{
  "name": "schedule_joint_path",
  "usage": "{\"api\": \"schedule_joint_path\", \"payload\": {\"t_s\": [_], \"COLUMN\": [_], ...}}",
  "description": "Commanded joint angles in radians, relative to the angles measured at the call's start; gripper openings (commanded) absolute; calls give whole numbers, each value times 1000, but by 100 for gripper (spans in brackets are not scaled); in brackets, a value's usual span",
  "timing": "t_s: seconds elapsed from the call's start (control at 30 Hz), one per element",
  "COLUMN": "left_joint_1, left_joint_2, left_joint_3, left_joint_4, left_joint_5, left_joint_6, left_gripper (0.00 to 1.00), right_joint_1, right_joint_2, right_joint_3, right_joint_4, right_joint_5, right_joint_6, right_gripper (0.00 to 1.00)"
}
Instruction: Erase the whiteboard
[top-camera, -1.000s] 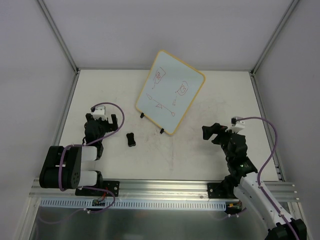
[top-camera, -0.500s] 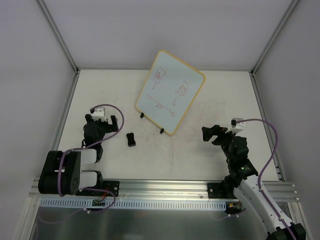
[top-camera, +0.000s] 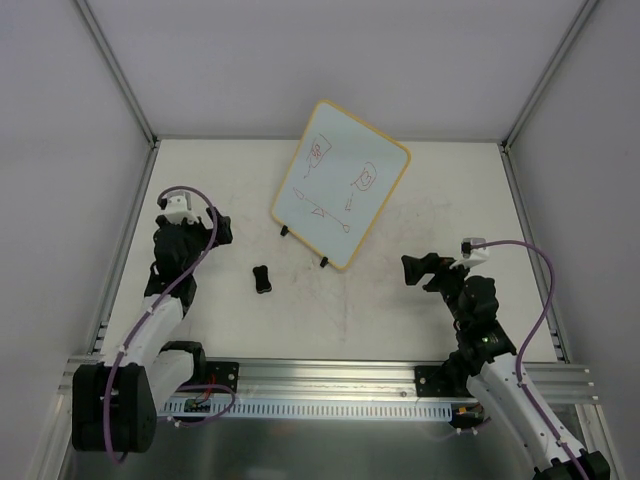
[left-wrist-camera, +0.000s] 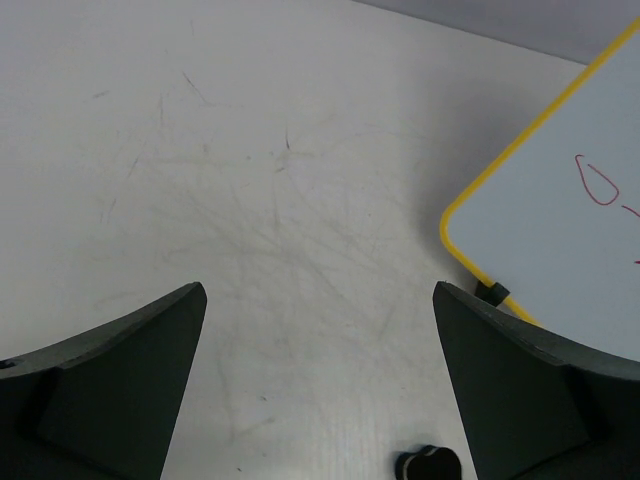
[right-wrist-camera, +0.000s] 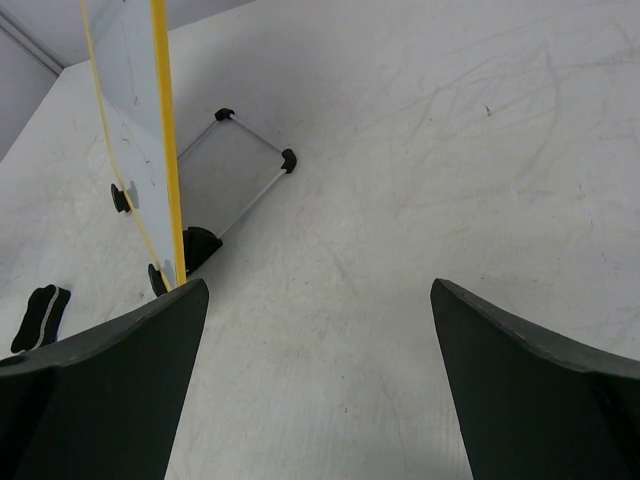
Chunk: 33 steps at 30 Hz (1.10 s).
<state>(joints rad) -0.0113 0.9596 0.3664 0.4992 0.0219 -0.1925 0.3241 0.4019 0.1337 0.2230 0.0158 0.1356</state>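
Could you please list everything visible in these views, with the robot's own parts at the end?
whiteboard: one, white with a yellow-orange frame, propped up at the far middle of the table
red doodles: several, red, on the board's face
support frame: one, open, thin silver rods with black corners, behind the board
small black item: one, black, on the table near the board's near-left foot
table: one, off-white and scuffed
rail: one, silver, along the near edge
left arm: one, black and white, near left, jaws open
right arm: one, black and white, near right, jaws open
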Motion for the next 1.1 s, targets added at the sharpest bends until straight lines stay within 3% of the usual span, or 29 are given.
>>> {"api": "schedule_joint_path", "payload": {"t_s": [0.0,0.1,0.33,0.53,0.8,1.07], "left_joint_1": [4,4,4,4,4,4], "left_joint_2": [-59,-130,-417,-611,-570,-519], "left_joint_3": [49,42,-9,-67,-103,-103], "left_joint_4": [-284,-370,-407,-432,-456,-465], "left_joint_5": [-10,-16,68,99,162,305], "left_joint_6": [-175,-248,-225,-265,-488,-484], "left_gripper": [99,99,99,99,99,99], "right_joint_1": [-2,-2,-2,-2,-7,-65], "right_joint_2": [-3,3,31,184,409,644], "right_joint_3": [3,10,78,196,336,495], "right_joint_4": [68,75,73,96,205,328], "right_joint_5": [-45,-74,-126,-174,-212,-344], "right_joint_6": [-22,-16,1,2,2,42], "right_gripper": [99,99,99,99,99,97]}}
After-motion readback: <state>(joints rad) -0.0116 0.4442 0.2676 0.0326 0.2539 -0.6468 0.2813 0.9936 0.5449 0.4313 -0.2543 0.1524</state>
